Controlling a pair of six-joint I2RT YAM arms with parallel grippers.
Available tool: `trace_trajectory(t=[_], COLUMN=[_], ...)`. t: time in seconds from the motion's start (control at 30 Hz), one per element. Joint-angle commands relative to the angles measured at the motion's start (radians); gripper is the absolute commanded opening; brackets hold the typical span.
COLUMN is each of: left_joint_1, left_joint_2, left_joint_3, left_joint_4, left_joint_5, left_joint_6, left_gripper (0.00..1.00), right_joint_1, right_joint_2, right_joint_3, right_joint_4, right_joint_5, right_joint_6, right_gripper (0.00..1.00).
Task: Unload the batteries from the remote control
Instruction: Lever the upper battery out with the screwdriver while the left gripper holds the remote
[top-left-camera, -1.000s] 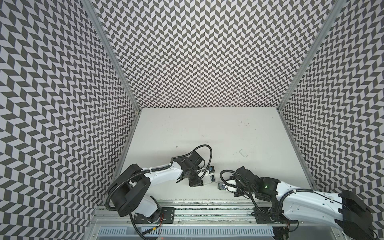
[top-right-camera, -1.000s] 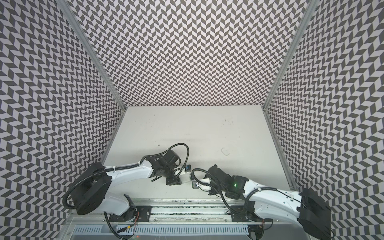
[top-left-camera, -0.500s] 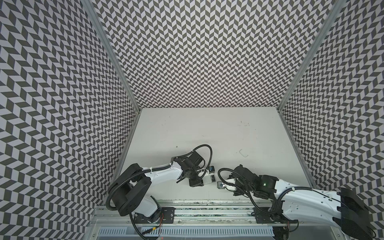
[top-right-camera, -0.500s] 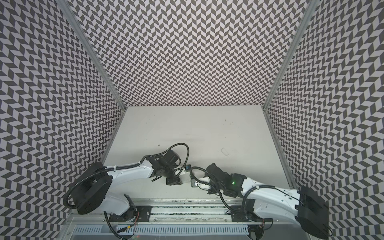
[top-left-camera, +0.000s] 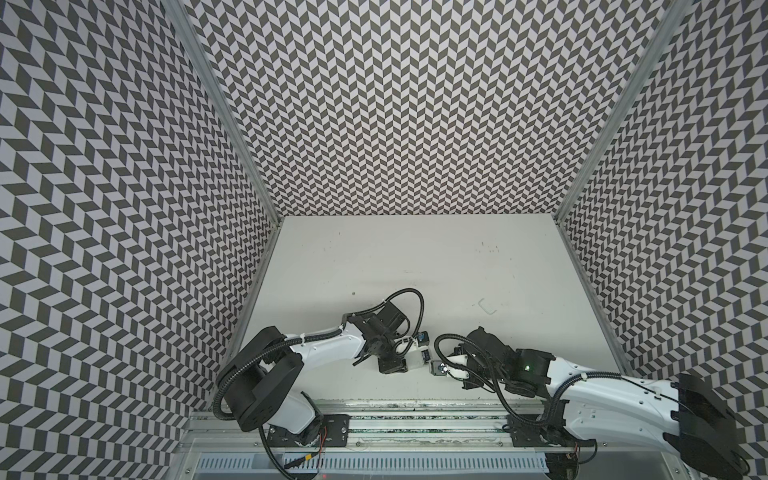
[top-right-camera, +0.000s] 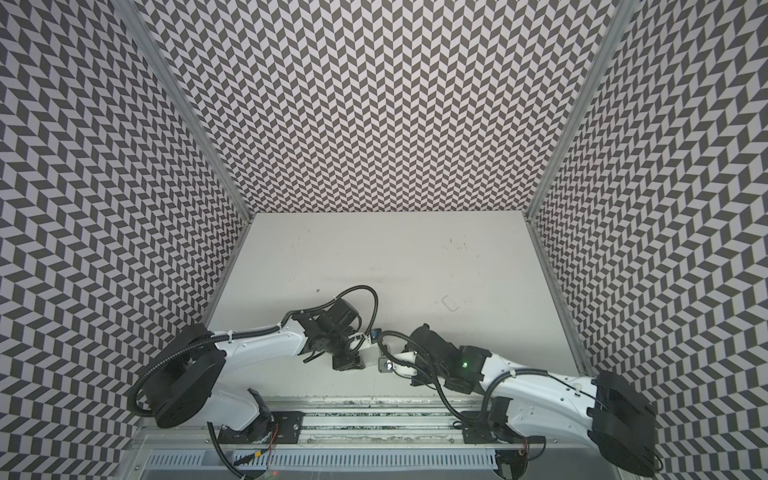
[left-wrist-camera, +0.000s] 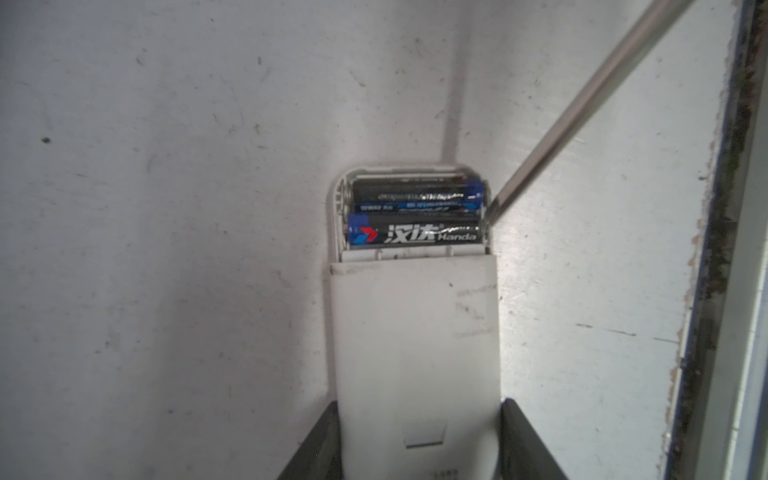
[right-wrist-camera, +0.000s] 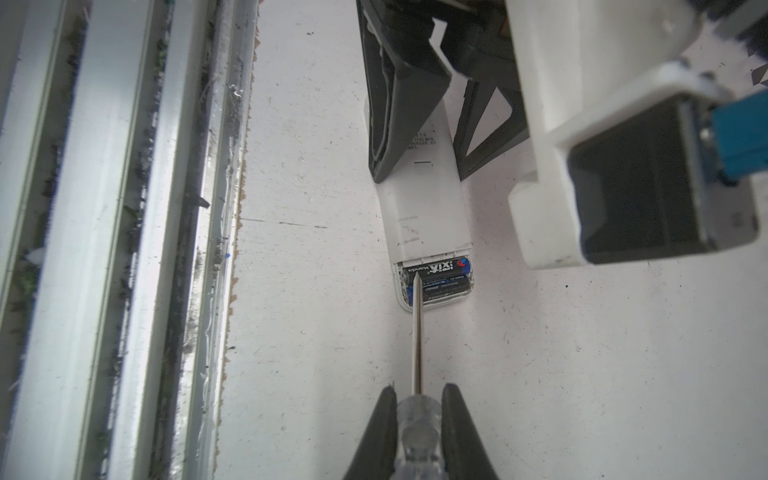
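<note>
Under my right claw (right-wrist-camera: 417, 390) lies a white tabletop (right-wrist-camera: 582, 374), scuffed and flecked with dark marks. Close alongside the claw runs a grooved aluminium rail (right-wrist-camera: 124, 249) with grime in its channels. Well beyond it, walls (top-left-camera: 415, 104) of grey-and-white chevrons rise, joined by metal corner posts (top-left-camera: 230, 124). The light is soft and even.

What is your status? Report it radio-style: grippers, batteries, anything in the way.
Left gripper shut on white plastic remote control; right gripper shut on clear-handled thin screwdriver. Two black cylindrical batteries seated in open compartment, screwdriver tip at their end. Nothing blocking.
</note>
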Motion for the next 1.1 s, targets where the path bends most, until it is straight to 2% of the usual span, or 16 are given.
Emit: trace_trajectory(t=[0.0, 0.3, 1.07], left_joint_1=[-0.015, -0.015, -0.009], left_joint_2=[0.066, 0.064, 0.056], left_joint_3=[-0.058, -0.06, -0.068], left_joint_4=[-0.01, -0.007, 0.0], left_joint_5=[-0.021, -0.017, -0.016], left_joint_6=[0.016, 0.018, 0.018], left_gripper=[0.36, 0.36, 0.36], right_joint_1=[0.0, 0.0, -0.001], right_joint_2=[0.008, 0.032, 0.029], right_joint_3=[0.009, -0.019, -0.032], right_joint_4=[0.069, 0.102, 0.09], right_joint_5=[-0.038, 0.012, -0.03], right_joint_6=[-0.002, -0.022, -0.034], right_gripper=[0.0, 0.0, 0.0])
